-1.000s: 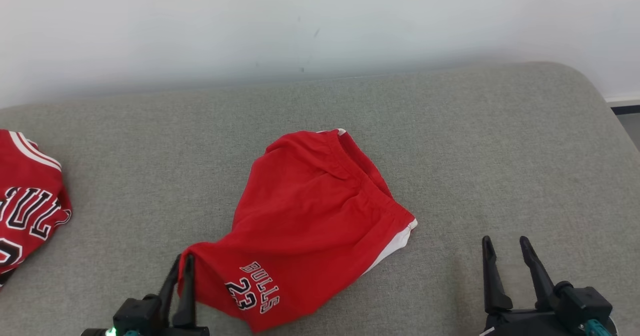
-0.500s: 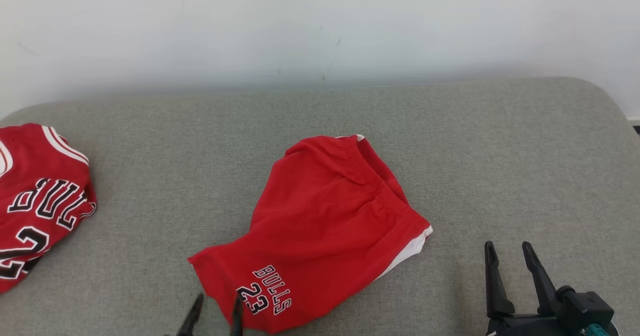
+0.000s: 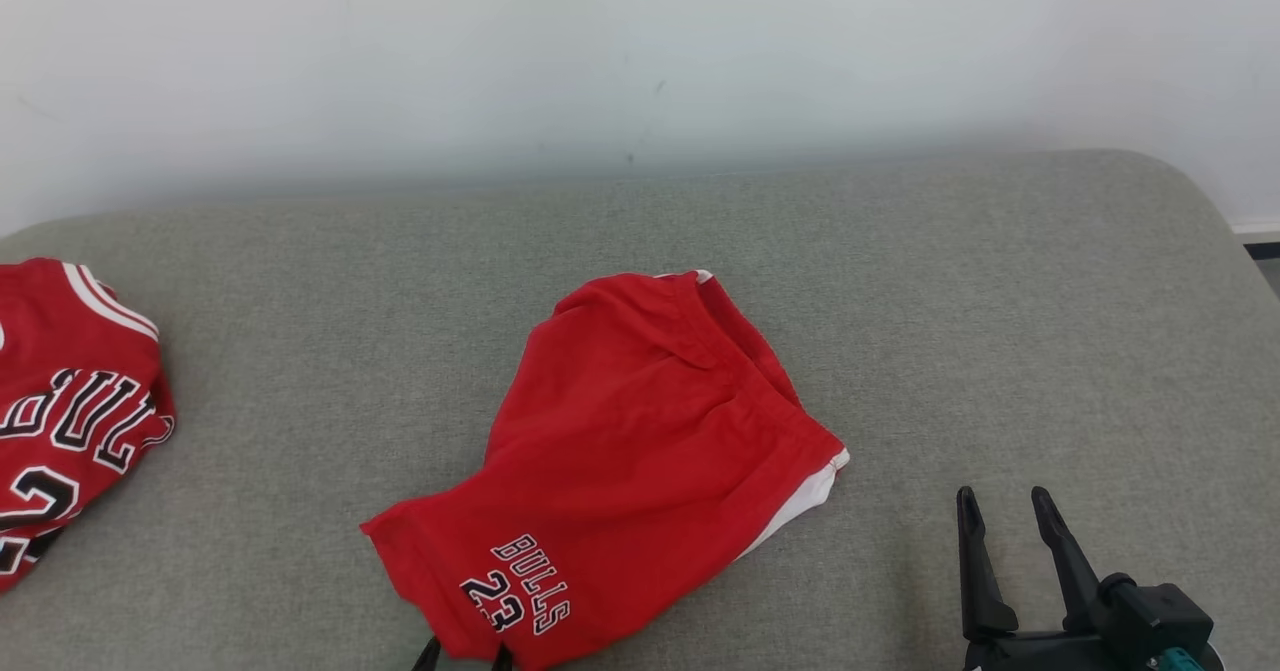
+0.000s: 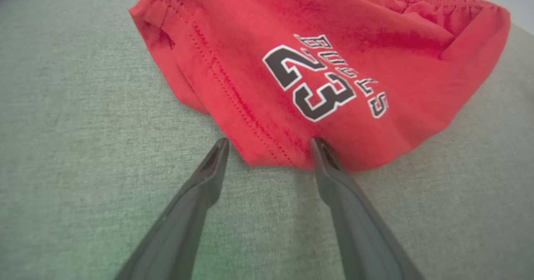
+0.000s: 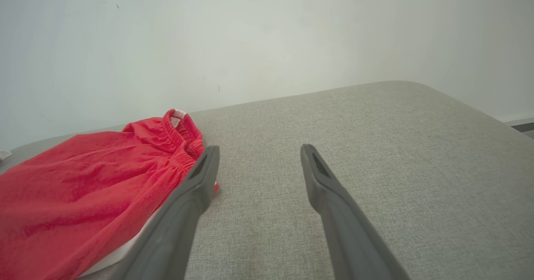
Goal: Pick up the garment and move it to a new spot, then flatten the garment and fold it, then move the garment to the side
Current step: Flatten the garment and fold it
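shorts on cushion, jersey at left

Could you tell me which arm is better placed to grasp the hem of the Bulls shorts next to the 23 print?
Left, probably. The left gripper has its jaws open right at the hem of the Bulls shorts, while the right gripper sits apart over the grey cushion.
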Motion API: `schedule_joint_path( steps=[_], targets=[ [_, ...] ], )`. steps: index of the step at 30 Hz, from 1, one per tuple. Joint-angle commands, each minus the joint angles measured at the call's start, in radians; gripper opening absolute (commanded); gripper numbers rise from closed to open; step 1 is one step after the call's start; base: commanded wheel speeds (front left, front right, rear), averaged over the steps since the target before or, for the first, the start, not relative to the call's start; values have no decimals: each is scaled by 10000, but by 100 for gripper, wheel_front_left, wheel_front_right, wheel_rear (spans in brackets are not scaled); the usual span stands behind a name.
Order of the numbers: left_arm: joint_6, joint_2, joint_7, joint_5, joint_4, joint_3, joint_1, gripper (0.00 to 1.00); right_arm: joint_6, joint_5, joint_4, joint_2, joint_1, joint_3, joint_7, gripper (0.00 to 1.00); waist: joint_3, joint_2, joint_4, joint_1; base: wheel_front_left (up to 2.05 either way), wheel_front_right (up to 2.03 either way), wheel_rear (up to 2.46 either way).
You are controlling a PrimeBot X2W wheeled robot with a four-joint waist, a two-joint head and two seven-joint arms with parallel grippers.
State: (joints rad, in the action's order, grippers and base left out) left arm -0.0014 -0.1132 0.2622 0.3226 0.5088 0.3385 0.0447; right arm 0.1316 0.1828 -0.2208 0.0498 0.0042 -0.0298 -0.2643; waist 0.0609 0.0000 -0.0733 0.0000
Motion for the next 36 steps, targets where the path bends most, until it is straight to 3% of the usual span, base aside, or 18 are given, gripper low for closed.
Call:
schedule_joint_path(
  steps=[1,2,8,14,27,36],
  targets=[
    [-188,84,24,158,435,-3,325,33,-18,-34,-30,14,53,-12,-11,100,-9,0,-142,0,0,0,0],
    [-242,114,24,150,543,18,433,0,-18,-36,-28,15,47,-31,-11,100,4,0,-168,0,0,0,0],
    [-413,239,26,123,510,31,518,0,-18,42,5,15,221,-235,-11,100,-7,0,-77,0,0,0,0],
    [-423,44,2,-30,-872,16,-106,0,-18,242,-58,17,344,-247,-9,100,-138,0,340,0,0,0,0],
    [38,-648,-1818,-18,-4195,505,-2096,0,-18,334,-11,14,209,-223,-11,100,-4,0,960,0,0,0,0],
    [-80,-629,-1785,44,-4297,474,-1285,0,-18,207,-85,12,65,-168,-9,100,30,0,682,0,0,0,0]
  ],
)
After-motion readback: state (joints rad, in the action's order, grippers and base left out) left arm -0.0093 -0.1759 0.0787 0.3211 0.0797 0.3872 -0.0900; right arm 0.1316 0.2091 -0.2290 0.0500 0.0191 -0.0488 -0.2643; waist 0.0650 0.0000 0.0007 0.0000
